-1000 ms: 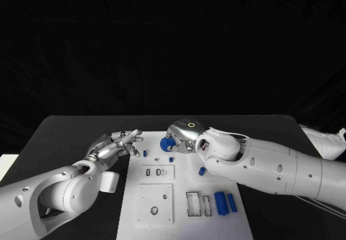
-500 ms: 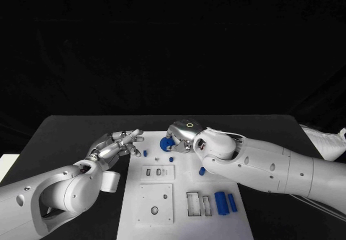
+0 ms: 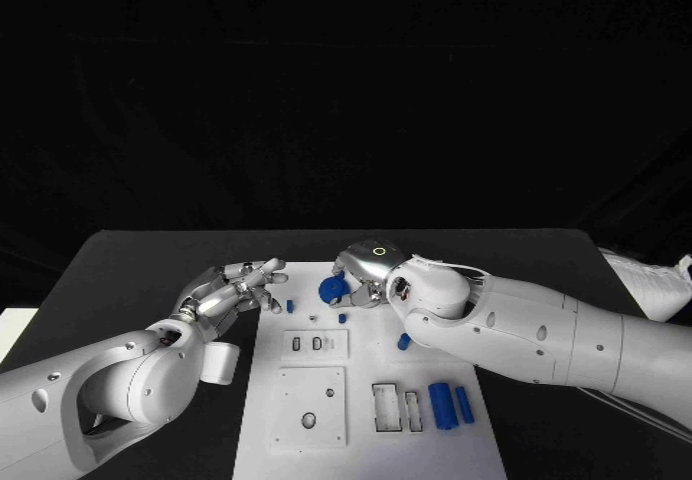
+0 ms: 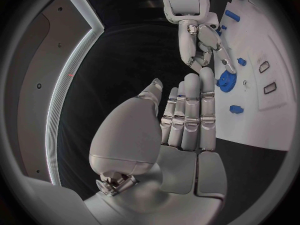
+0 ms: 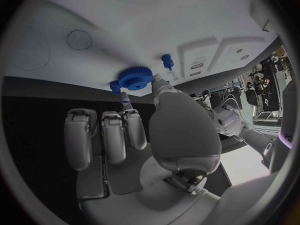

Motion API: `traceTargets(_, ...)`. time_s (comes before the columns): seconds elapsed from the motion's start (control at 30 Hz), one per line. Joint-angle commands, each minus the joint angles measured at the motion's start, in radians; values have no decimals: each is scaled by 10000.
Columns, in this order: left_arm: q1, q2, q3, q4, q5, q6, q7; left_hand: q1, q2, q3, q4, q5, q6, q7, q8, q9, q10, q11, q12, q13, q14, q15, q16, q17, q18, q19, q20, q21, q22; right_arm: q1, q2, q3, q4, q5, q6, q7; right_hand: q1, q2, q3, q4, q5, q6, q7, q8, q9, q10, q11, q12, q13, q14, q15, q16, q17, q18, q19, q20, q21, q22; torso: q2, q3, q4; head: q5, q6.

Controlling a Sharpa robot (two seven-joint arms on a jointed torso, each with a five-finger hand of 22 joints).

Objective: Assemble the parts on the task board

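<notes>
The task board (image 3: 310, 420) lies in the middle of the table (image 3: 130, 270), running from the near edge toward the far side. At the board's far end sits a gear (image 3: 332, 290), and the right hand (image 3: 368, 272) is right over it, fingers touching it. The left hand (image 3: 231, 290) is beside the board's left edge, just off it, near the far end. A small peg (image 3: 290, 306) stands on the board between the left hand and the gear. Another small part (image 3: 404, 342) lies near the board's right edge, under the right arm. Two long parts (image 3: 450, 405) lie side by side at the near right corner, next to two slots (image 3: 394, 408).
</notes>
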Motion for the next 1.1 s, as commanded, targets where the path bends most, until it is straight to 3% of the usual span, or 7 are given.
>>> traceTargets(0.03,3,13,4,9,14,185,15,34,40,69,-10,-8,-53,6,-53,-15,-49,-1,-38,-11,-74,-13,-37,15,119,-67,0,65,15,-5,11,-4,-18,226,536,-78,-782,400,-275,4,227,-9,8,10,20,310,73,24,1745,1010,52,52,2477,-202,281,59,39,634,-1,-2,-8,-13,23)
traceTargets(0.07,3,13,4,8,14,182,14,34,38,69,-10,-8,-56,8,-54,-15,-51,0,-40,-12,-74,-12,-37,15,119,-69,1,66,15,-5,9,-5,-26,305,617,-82,-1227,796,-335,-25,552,-1,5,10,21,317,75,36,1755,1012,52,56,2487,-203,283,60,43,640,1,0,-9,-16,24)
traceTargets(0.1,3,13,4,8,14,180,13,34,38,69,-10,-8,-56,8,-54,-15,-51,0,-40,-12,-74,-12,-37,15,119,-69,1,66,15,-5,8,-6,-34,372,679,-84,-1659,997,-526,-30,935,1,26,7,20,319,54,40,1762,1012,63,57,2489,-202,283,56,44,642,2,-1,-10,-18,25)
traceTargets(0.17,3,16,4,8,14,180,13,34,38,69,-10,-8,-56,8,-54,-15,-51,0,-40,-12,-74,-12,-37,15,119,-69,1,66,15,-5,6,-8,-47,467,759,-87,-2058,1277,-791,-15,1398,6,22,6,19,334,69,67,1787,1015,60,63,2503,-206,288,61,53,658,4,4,-8,-25,19)
traceTargets(0.23,3,21,4,6,14,180,12,32,36,69,-11,-9,-60,10,-57,-16,-55,2,-42,-13,-74,-12,-38,15,119,-71,1,68,17,-4,5,-9,-64,537,809,-99,-2206,1423,-954,-15,1477,26,23,11,21,347,63,87,1806,1018,63,69,2518,-208,293,62,61,673,5,6,-10,-33,15)
traceTargets(0.77,3,15,4,8,14,169,13,30,31,70,-13,-9,-68,14,-62,-18,-62,5,-46,-15,-75,-10,-38,16,119,-74,2,71,19,-4,-209,-13,7,1009,439,78,-2277,1944,-1463,-33,1893,175,-6,33,33,419,40,190,1897,1028,48,88,2562,-216,311,54,89,724,9,18,-40,-57,28)
traceTargets(1.1,3,-15,3,20,14,173,5,25,29,73,-13,-10,-80,19,-69,-20,-73,10,-52,-18,-77,-6,-39,16,118,-80,5,77,23,-52,-936,-2,640,1029,-1351,365,-1911,1915,-1720,-69,2174,236,-17,20,27,418,29,181,1898,1029,39,90,2566,-219,315,45,97,737,0,29,-33,-139,74)
